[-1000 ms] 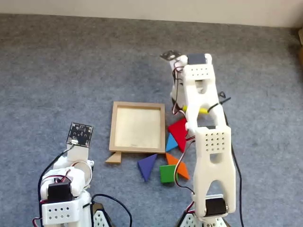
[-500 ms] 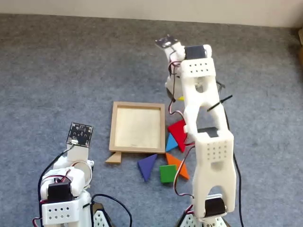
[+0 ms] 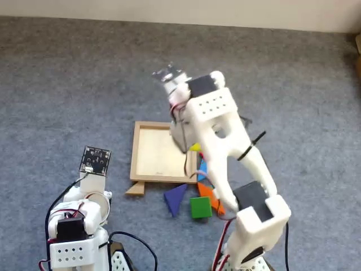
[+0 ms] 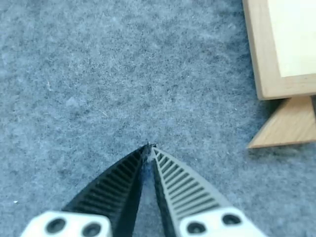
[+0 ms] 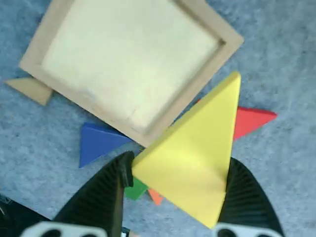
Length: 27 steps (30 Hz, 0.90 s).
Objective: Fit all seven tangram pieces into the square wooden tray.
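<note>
Tray is empty, so 0 of 7 done. Right tool is clamped on the yellow triangle, hovering by the tray's 3 o'clock rim. The other 6 pieces sit along its 6 o'clock and 3 o'clock sides. Left tool is pinched together, holding nothing, at 7 o'clock.

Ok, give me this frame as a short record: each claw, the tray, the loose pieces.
Right claw: shut on the yellow triangle, held at the tray's rim
Left claw: shut, over the carpet, apart from the wooden triangle
Tray: no piece inside yet
Loose beside tray: blue triangle, green square, red triangle
</note>
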Motion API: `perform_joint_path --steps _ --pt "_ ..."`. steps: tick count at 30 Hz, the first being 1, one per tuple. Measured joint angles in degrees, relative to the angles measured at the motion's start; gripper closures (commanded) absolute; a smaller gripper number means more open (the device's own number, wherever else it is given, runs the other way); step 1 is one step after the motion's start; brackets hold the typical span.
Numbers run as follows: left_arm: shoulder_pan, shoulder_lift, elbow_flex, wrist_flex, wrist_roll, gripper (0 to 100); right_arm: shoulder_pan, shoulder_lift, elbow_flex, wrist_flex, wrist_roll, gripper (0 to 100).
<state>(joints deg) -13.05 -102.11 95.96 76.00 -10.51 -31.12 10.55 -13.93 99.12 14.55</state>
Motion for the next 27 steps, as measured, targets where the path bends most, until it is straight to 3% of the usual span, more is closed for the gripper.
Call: perform_joint_path --steps 9,17,24,27 --pt "0.00 0.00 0.00 0.00 0.00 99 -5.27 -0.44 11.34 -15.91 -19.25 84.9" --pt "0.00 0.00 0.00 0.00 0.00 99 -5.45 5.10 12.84 -26.99 -37.89 84.9" --pt "0.00 0.00 0.00 0.00 0.00 99 -5.45 9.49 12.84 -28.40 -43.87 84.8" --pt "0.00 0.00 0.00 0.00 0.00 99 -5.45 9.93 12.84 -28.40 -44.22 80.0"
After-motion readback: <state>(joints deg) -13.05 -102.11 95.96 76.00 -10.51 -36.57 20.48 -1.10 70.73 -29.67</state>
